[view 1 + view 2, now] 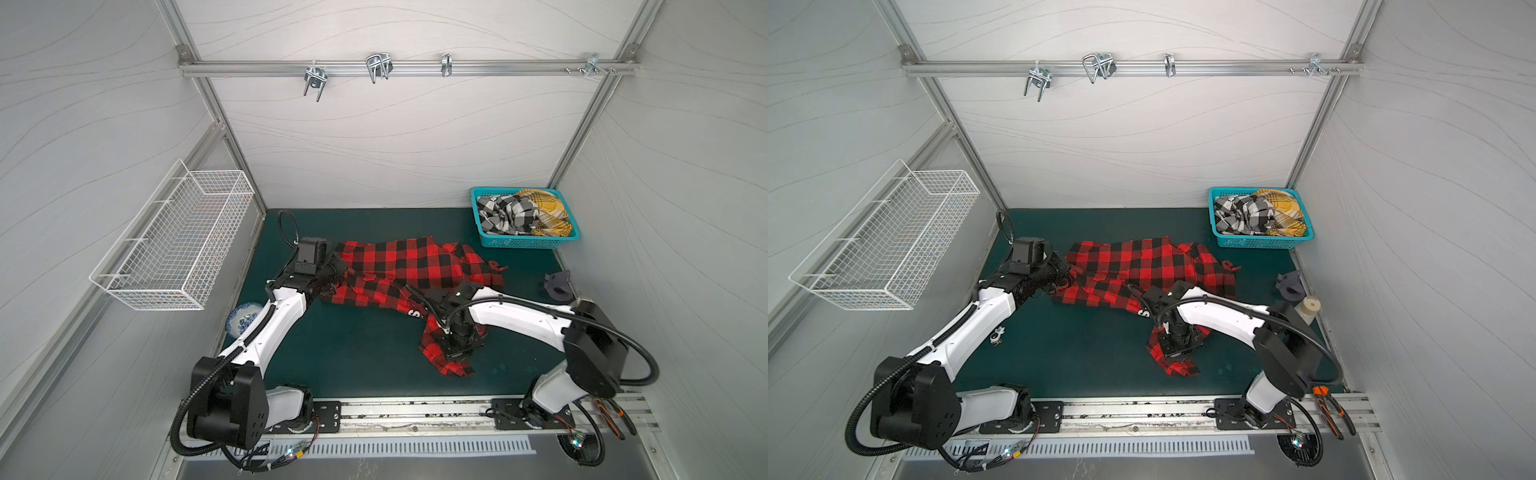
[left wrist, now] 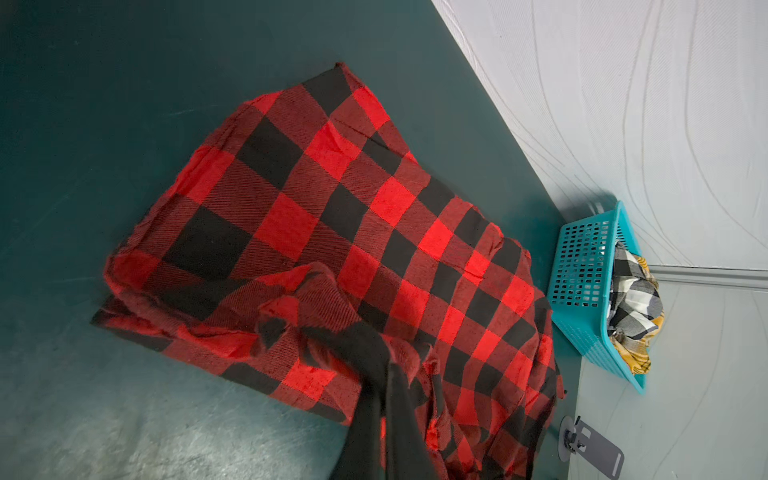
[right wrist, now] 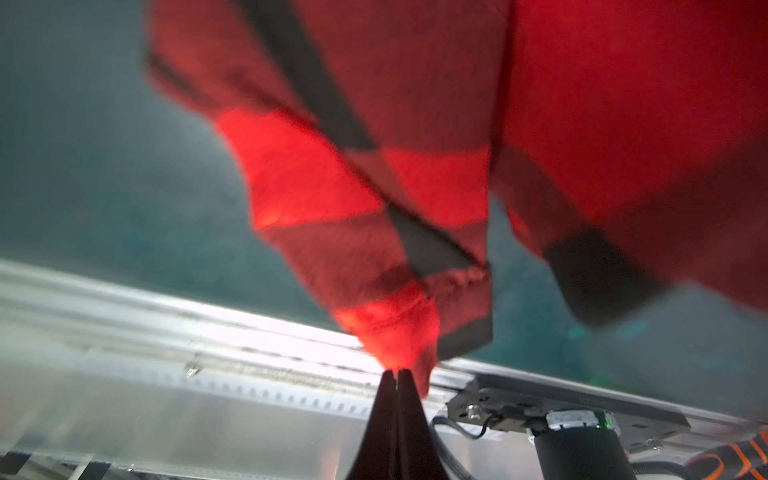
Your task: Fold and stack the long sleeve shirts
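Overhead, in both top views, a red-and-black buffalo check shirt (image 1: 399, 266) lies on the green mat (image 1: 353, 353), its long axis running away from the teal basket (image 1: 519, 242). Your left gripper (image 1: 334, 272) sits at the shirt end farthest from the basket. Your right gripper (image 1: 457, 351), nearer the basket, is at a sleeve trailing sideways off that axis.

From the left wrist, the fingers (image 2: 365, 415) are pinched shut on bunched shirt cloth, with the rest spreading toward the basket.

From the right wrist, which is blurred, the fingers (image 3: 384, 407) are closed on a red sleeve edge. The coming fold likely depends on carrying that sleeve back across the shirt's length.
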### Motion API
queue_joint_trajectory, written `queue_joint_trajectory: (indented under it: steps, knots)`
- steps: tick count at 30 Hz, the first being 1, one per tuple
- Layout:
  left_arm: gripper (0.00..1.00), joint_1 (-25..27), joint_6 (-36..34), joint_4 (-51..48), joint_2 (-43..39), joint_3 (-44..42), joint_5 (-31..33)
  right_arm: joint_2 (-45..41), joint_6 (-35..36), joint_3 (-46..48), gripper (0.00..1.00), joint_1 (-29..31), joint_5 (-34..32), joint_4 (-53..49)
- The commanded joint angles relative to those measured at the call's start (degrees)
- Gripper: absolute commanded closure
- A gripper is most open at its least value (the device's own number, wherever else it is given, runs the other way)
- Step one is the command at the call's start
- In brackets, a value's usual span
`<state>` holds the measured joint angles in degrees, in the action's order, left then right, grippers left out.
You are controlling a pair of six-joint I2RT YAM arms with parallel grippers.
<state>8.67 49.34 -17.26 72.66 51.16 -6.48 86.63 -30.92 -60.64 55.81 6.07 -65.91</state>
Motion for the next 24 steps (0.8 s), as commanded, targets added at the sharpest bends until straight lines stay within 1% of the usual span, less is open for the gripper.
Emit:
queue_joint_trajectory:
  steps: [1, 2, 3, 4, 8, 10, 12, 13, 14, 16, 17, 20, 22, 23, 24]
  knots:
    - [1.0, -0.2, 0.3, 0.2, -1.5, 0.4, -0.2, -3.1, -2.4, 0.3, 0.75, 1.4, -0.2, -5.2]
    - [1.0, -0.2, 0.4, -0.1, -1.4, 0.3, -0.3, -2.8, -1.9, 0.7, 0.36, 1.7, 0.6, -4.9]
    - [1.0, -0.2, 0.5, -0.4, -1.3, 0.2, -0.5, -2.3, -1.6, 1.1, 0.19, 1.9, 1.1, -4.3]
    - [1.0, -0.2, 0.6, -0.5, -1.4, 0.0, -0.6, -1.6, -1.4, 1.4, 0.17, 2.0, 1.2, -3.6]
    - [1.0, -0.2, 1.7, 0.5, -2.0, -1.9, -1.0, 3.5, -1.0, 3.4, 0.17, 2.0, 1.0, 0.2]
    - [1.0, -0.2, 1.7, 0.7, -1.5, -1.9, -1.6, 6.8, -1.2, 3.9, 0.22, 2.0, 0.9, 1.8]
    - [1.0, -0.2, 1.6, 1.1, -0.5, -1.5, -2.3, 10.1, -1.5, 4.2, 0.3, 2.0, 0.8, 3.3]
    - [1.0, -0.2, 1.5, 1.2, 0.1, -1.1, -2.7, 11.5, -1.5, 4.4, 0.44, 2.0, 0.7, 4.2]
    - [1.0, -0.2, 1.5, 1.2, 0.6, -0.7, -2.9, 12.8, -1.3, 4.3, 0.61, 2.0, 0.5, 4.7]
    - [1.0, -0.2, 1.4, 1.3, 1.5, -0.2, -3.2, 13.4, -1.1, 3.4, 0.92, 2.0, -1.0, 4.4]
    - [1.0, -0.2, 1.4, 1.5, 1.5, -0.1, -3.3, 12.4, -0.8, 2.4, 1.0, 2.1, -2.6, 3.0]
    - [1.0, -0.2, 1.7, 1.9, 1.4, -0.6, -3.5, 5.2, 0.5, -3.8, 1.0, 2.9, -6.0, -3.8]
    - [1.0, -0.2, 1.8, 1.5, 1.0, -1.1, -3.8, -2.5, 2.3, -12.1, 1.0, 2.8, -6.3, -7.6]
    - [1.0, -0.2, 1.9, 1.0, 0.6, -1.4, -3.9, -4.9, 3.4, -16.0, 1.0, 1.9, -6.9, -8.2]
    - [1.0, -0.1, 2.1, 0.3, 0.1, -1.7, -4.0, -6.5, 4.5, -20.0, 1.0, -0.6, -7.1, -8.7]
